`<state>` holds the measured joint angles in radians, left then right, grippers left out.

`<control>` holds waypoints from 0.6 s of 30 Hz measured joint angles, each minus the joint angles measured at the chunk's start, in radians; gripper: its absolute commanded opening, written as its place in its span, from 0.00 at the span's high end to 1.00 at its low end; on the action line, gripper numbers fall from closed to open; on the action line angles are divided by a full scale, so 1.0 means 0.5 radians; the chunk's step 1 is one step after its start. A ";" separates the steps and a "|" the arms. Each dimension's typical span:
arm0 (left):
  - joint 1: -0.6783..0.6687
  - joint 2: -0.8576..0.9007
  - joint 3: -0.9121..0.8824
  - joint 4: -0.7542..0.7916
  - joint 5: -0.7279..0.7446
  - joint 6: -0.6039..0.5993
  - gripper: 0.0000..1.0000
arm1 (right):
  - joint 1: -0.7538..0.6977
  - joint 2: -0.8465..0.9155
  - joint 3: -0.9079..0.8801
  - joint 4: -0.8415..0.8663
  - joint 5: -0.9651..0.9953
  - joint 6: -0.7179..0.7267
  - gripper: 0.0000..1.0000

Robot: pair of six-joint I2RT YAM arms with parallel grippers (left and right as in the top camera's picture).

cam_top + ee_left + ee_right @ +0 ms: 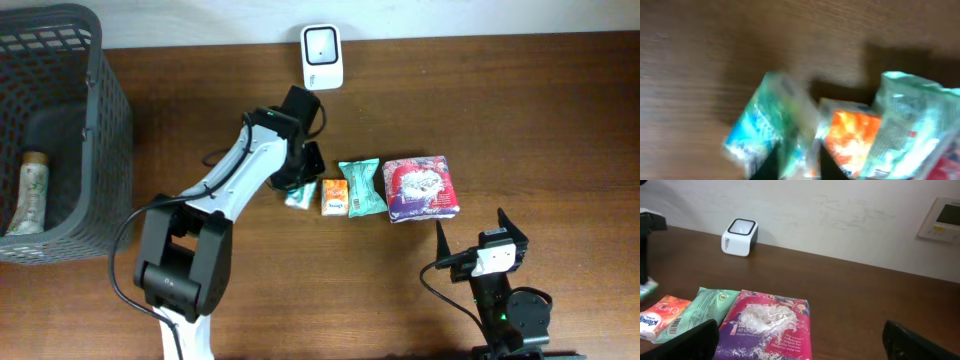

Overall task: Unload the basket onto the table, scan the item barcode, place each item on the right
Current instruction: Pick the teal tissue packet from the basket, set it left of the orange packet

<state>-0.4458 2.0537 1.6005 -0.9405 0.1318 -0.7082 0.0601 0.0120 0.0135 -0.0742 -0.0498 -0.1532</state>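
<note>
The left wrist view is smeared by blur, and from overhead the tips of the left pincer [302, 182] are masked by the arm's own wrist. Its fingers are nearly closed.

The teal packet [298, 196] is seen directly under that pincer, with the desk [520, 110] around it. In the wrist view its near end is framed between the two dark fingers [766, 164]; contact cannot be made out.

At far left a grey basket [105, 130] is cut off by the frame edge, with a pale tube [33, 190] laid inside. Just right of the teal packet, an orange packet [334, 197], a green pouch [362, 187] and a red-and-purple pack [421, 188] are lined up close together. A white scanner [322, 55] is stood at the desk's back edge, beyond the left arm. At lower right, the right pincer [472, 235] is held wide apart, well clear of the row.
</note>
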 measured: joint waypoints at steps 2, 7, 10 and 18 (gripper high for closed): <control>-0.076 0.000 0.000 0.050 0.023 -0.077 0.41 | 0.000 0.000 0.001 0.000 0.000 0.001 0.01; -0.059 -0.005 0.259 -0.117 0.089 0.195 0.23 | 0.000 0.002 0.000 0.000 0.000 0.002 0.01; 0.214 -0.265 0.980 -0.486 -0.237 0.625 0.20 | 0.000 0.000 0.000 0.000 0.000 0.000 0.01; 1.693 -0.549 1.360 -0.496 -0.550 0.796 0.34 | 0.000 0.000 0.000 0.000 0.000 0.000 0.01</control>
<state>0.4007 1.7790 2.2803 -1.1885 -0.1432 -0.3103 0.0601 0.0120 0.0135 -0.0742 -0.0498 -0.1532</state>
